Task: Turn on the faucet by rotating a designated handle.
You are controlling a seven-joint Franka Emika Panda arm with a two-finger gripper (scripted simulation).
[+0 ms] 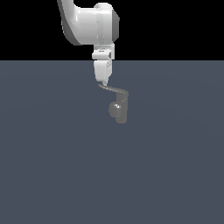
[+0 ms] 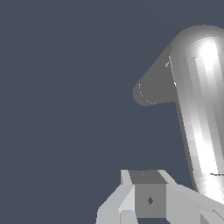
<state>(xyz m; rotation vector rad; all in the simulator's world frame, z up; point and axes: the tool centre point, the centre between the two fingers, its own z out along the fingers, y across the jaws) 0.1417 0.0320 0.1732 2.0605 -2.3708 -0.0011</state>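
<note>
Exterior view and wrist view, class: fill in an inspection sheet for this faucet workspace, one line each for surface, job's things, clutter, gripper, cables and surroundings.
Surface: plain slate-grey floor, uniform, no marks.
Job's things: faucet, dull grey, upright, with a rounded bulge on the side toward the exterior view's left; handle, a thin lever running from the faucet top toward the exterior view's left.
Clutter: nothing seen.
Gripper: gripper points down, tips at the handle's free end; contact and jaw opening cannot be told.
Cables: nothing seen.
Surroundings: black background above the floor; white arm enters from above.
</note>
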